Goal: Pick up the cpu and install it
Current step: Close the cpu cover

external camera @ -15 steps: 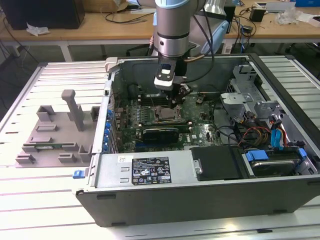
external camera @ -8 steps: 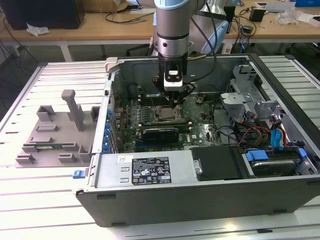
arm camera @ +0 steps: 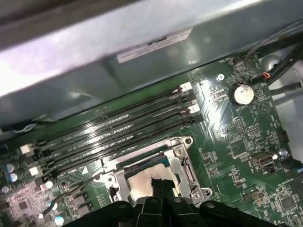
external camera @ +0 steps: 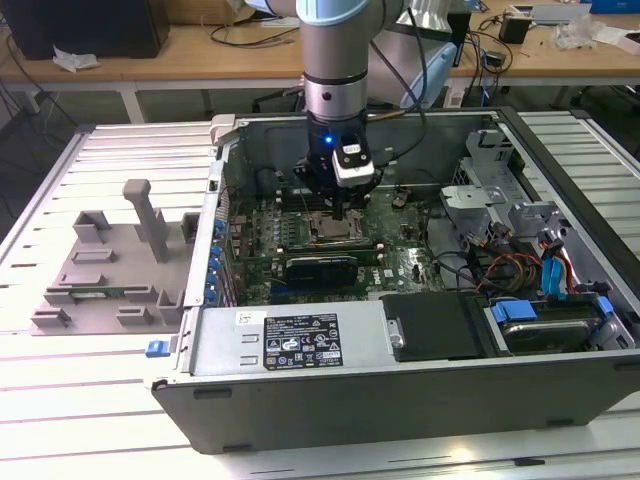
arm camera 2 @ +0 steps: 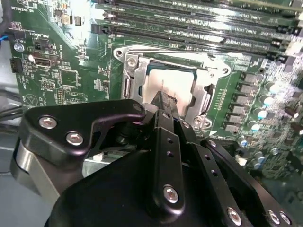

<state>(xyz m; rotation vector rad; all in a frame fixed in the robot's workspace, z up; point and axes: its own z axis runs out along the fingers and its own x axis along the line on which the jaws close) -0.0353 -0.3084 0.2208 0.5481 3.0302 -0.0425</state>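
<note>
**Seating the cpu (arm camera 2: 177,85) flat in its socket (arm camera 2: 129,78)**

At the exterior view's left, the grey fixture tray (external camera: 110,270) stands outside the case (external camera: 400,400). Mid-case, the gripper (external camera: 340,213) hangs over the socket, fingertips (arm camera 2: 163,101) drawn together, at or just above the cpu lying inside it. Doing this well, I judge, means light, centred, vertical contact.

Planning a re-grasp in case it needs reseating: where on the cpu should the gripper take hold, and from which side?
Probably by two opposite edges of the cpu, coming straight down from above. It lies flat inside the socket frame, silvery top up, and the frame blocks any sideways approach.
</note>
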